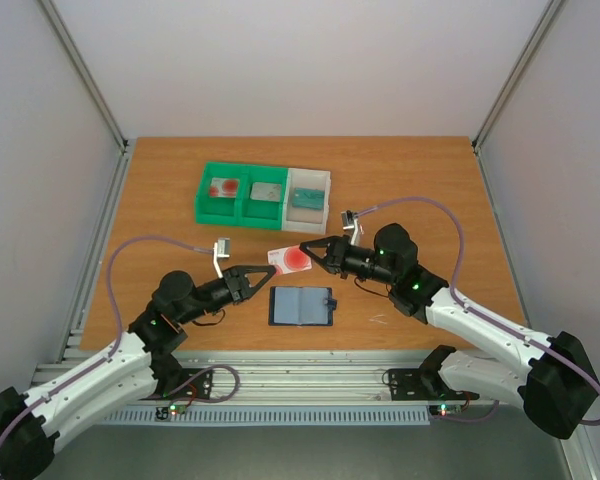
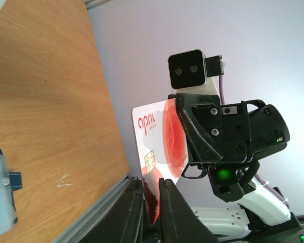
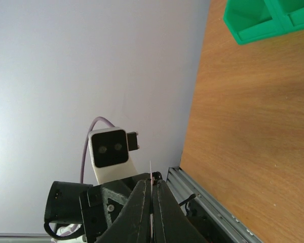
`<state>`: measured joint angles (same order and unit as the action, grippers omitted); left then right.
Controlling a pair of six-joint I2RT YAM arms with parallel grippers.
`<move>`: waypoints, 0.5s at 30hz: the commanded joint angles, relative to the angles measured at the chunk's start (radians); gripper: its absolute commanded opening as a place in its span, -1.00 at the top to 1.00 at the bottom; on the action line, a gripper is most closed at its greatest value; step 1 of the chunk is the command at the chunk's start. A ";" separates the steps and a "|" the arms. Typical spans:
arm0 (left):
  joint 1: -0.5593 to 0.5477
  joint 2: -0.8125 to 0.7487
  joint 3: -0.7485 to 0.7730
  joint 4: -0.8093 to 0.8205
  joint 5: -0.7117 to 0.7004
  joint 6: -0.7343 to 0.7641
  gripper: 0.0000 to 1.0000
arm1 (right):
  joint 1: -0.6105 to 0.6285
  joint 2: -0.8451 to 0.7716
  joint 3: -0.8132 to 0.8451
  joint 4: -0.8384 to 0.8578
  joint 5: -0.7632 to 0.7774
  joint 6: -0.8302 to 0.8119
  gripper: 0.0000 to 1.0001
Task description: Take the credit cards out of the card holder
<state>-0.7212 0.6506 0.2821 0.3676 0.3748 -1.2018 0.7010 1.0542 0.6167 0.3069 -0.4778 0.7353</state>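
**A:** Where was the card at that moment?

**B:** The thin white plastic credit card with the red round blotch (image 1: 292,259) was in the air between the two arms, above the brown wooden bench (image 1: 430,200). The right gripper (image 1: 310,256) had its jaws closed flat on one end of it. The left gripper (image 2: 151,202) had its jaws narrow, one on either side of the opposite edge. I couldn't tell whether they were pressing the card.

**A:** And the holder?

**B:** The flat black-edged card holder with blue-grey pockets (image 1: 302,306) lay on the bench just nearer the arm bases than the card, and neither gripper touched it.

**A:** So how far along was the job?

**B:** I judged it partly done. This card was out of the holder. A second red-blotched card (image 1: 223,187) lay in the left green compartment of the green-and-white plastic tray (image 1: 242,210), further back on the bench. The held card was not yet set down anywhere.

**A:** Anything you couldn't make out?

**B:** From above, the pockets were too small to show whether any cards were left inside. The flat grey piece (image 1: 268,191) in the tray's middle compartment and the greenish item (image 1: 306,197) in its white end were unclear too. The left wrist view cut the holder off at its edge, and the right wrist view showed the card only edge-on.
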 commanded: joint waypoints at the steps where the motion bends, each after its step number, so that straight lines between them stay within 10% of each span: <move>1: 0.003 -0.018 -0.022 0.092 -0.033 -0.020 0.83 | -0.003 -0.015 -0.008 0.035 0.015 0.011 0.98; 15: 0.002 -0.036 -0.007 0.019 -0.022 0.016 0.99 | -0.004 -0.008 -0.014 0.004 0.002 -0.012 0.70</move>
<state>-0.7212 0.6315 0.2649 0.3916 0.3614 -1.2232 0.7010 1.0534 0.6121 0.3050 -0.4747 0.7418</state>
